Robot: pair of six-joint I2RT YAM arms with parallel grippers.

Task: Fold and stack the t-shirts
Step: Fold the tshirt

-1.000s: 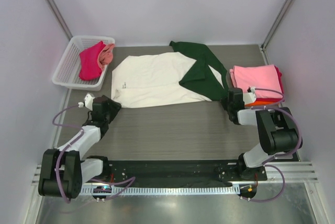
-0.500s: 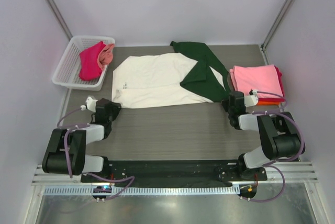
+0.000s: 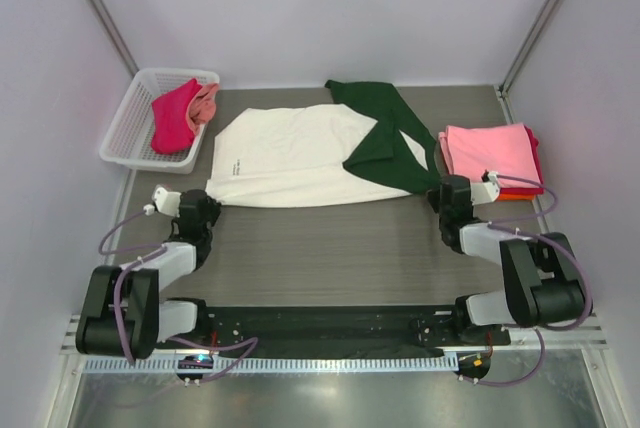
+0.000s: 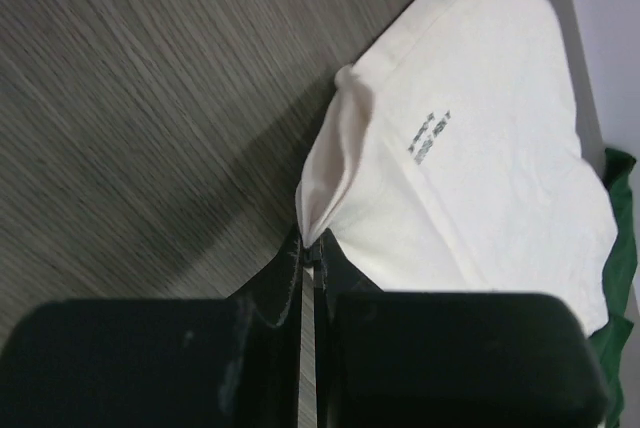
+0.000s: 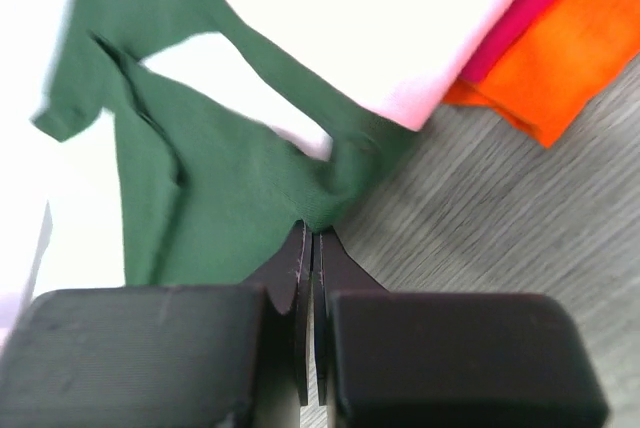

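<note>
One table (image 3: 340, 248) carries a cream tee (image 3: 290, 153) spread at its centre, green sleeve (image 3: 385, 143) folded over its right side. A pink-topped stack (image 3: 490, 148) lies at the right edge. The far-left basket (image 3: 125, 130) holds a magenta tee (image 3: 172, 118). The left gripper (image 4: 308, 248) is clamped on the cream tee's corner, and the right gripper (image 5: 308, 233) is clamped on the sleeve.

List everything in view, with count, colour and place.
cream t-shirt: one, cream with dark green sleeves, spread at table centre
folded stack: three layers showing, pink over magenta over orange, right side
crumpled shirts: two, magenta and salmon, in the basket
basket: one, white mesh, far left
table: one, grey woodgrain
left end effector: black, shut on the cream t-shirt's near-left corner
right end effector: black, shut on its green cloth
</note>
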